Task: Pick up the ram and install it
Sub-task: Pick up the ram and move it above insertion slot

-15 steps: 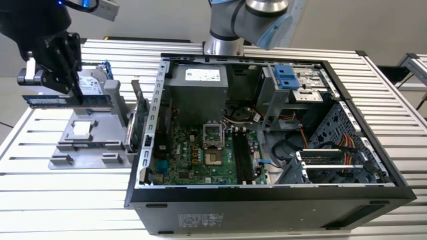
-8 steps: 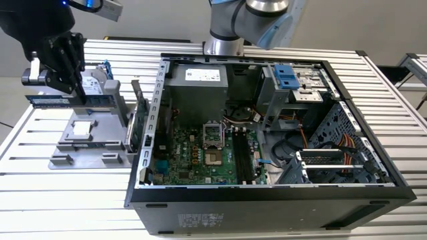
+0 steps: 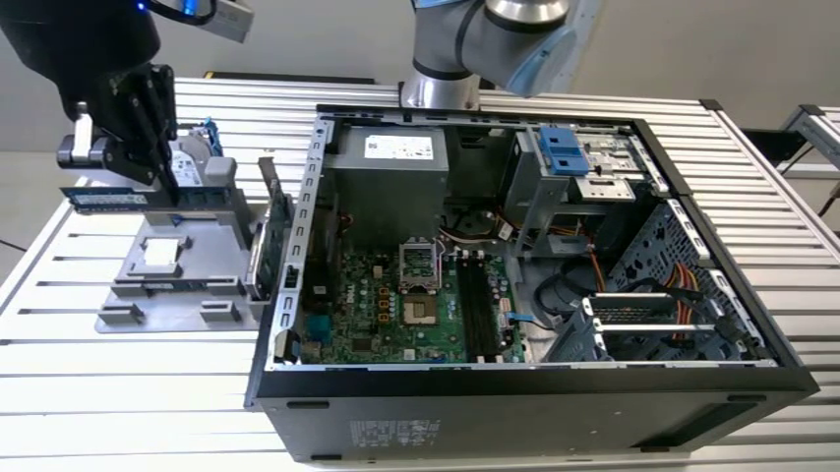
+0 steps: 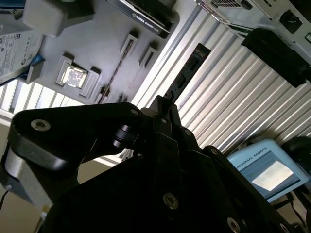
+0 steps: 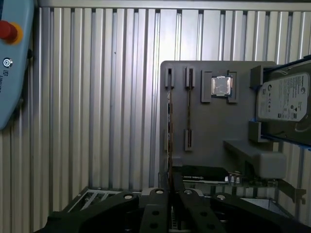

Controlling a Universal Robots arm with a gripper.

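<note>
Tool (image 3: 167,183) was clamped on ram (image 3: 112,200), stick held level, hanging just above grey parts tray (image 3: 197,241). Tray sat on slatted surface (image 3: 118,393). Open PC case (image 3: 525,388) right beside it, toward exterior view's right.

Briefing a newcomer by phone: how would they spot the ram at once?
Start at the open computer case; at the exterior view's left of it stands a grey parts holder. Just above that, the gripper grips the ram: a thin, dark blue strip, unlike the holder's broad silver hard drive.
</note>
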